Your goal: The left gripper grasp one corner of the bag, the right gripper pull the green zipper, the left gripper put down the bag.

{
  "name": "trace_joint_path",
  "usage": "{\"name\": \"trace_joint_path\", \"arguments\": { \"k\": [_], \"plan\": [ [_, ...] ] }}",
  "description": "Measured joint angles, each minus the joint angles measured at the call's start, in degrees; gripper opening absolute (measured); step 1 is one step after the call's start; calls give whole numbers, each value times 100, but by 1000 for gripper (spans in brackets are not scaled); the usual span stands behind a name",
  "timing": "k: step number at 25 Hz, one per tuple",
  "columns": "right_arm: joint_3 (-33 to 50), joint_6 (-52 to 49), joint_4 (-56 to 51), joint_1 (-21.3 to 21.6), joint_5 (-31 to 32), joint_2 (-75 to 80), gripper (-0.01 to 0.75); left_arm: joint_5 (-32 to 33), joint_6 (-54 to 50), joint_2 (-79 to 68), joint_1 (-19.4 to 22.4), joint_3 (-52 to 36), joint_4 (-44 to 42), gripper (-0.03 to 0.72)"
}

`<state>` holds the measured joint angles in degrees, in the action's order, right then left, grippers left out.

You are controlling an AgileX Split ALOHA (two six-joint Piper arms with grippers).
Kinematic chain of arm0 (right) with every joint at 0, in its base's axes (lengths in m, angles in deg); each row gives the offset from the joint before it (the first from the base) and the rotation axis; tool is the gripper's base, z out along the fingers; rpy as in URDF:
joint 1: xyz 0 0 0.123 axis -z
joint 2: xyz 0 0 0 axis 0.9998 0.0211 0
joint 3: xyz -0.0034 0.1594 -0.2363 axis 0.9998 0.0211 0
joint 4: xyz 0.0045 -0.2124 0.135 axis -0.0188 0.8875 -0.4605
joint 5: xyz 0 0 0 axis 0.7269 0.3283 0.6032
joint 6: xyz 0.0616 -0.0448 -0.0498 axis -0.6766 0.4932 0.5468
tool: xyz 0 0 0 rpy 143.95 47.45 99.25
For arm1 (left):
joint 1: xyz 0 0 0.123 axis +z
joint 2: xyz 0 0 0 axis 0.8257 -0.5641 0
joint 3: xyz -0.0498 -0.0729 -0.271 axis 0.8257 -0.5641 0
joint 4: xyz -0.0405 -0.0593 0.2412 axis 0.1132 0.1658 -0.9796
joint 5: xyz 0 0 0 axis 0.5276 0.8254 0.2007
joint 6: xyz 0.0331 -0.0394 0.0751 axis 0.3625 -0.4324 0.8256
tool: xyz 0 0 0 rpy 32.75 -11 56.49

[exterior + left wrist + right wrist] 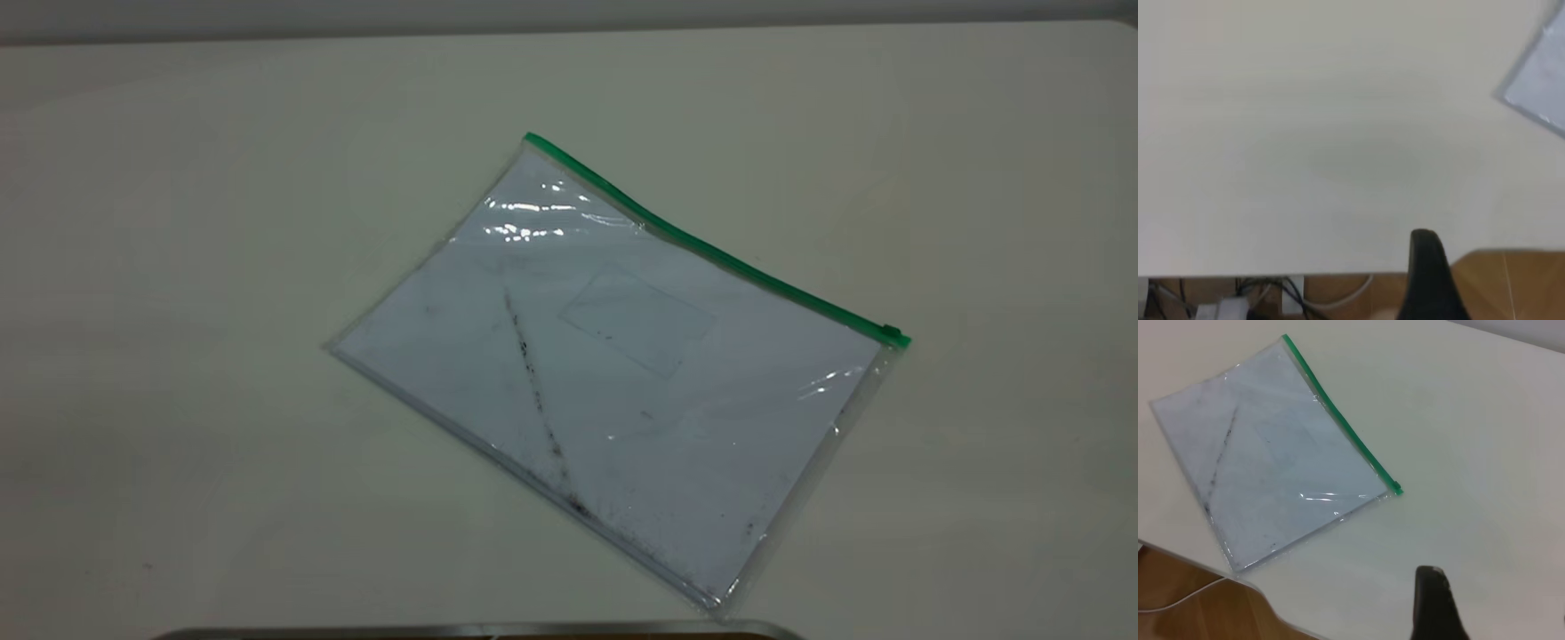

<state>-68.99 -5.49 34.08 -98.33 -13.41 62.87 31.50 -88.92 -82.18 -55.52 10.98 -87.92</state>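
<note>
The bag (605, 373) lies flat on the white table, turned at an angle, with white sheets, a dark diagonal smudge line and a small card window showing through. The green zipper (711, 253) runs along its far long edge, and the slider tab (892, 335) sits at the right end. Neither gripper shows in the exterior view. In the left wrist view only a black tip of the left gripper (1425, 243) shows, far from a bag corner (1541, 83). In the right wrist view the right gripper (1431, 580) is apart from the bag (1278, 453), zipper (1338, 417) and slider (1395, 488).
A grey metal edge (480, 631) runs along the bottom of the exterior view. The table's edge, a wooden floor (1511, 280) and cables (1271, 293) show in the left wrist view. Wooden floor (1178, 587) also shows beyond the table edge in the right wrist view.
</note>
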Motion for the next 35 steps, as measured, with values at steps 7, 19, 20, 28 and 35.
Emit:
{"name": "trace_joint_path", "arguments": {
  "k": [7, 19, 20, 28, 35],
  "plan": [
    [0, 0, 0, 0, 0, 0, 495, 50, 0, 353, 53, 0, 0, 569],
    [0, 0, 0, 84, 0, 0, 469, 56, 0, 353, 57, 0, 0, 569],
    [0, 0, 0, 181, 0, 0, 465, 56, 0, 353, 57, 0, 0, 569],
    [0, -59, 76, 865, 0, 0, 433, 56, 0, 353, 57, 0, 0, 569],
    [0, -687, 542, 884, -6, 0, 390, 56, 0, 353, 57, 0, 0, 569]
  ]
}}
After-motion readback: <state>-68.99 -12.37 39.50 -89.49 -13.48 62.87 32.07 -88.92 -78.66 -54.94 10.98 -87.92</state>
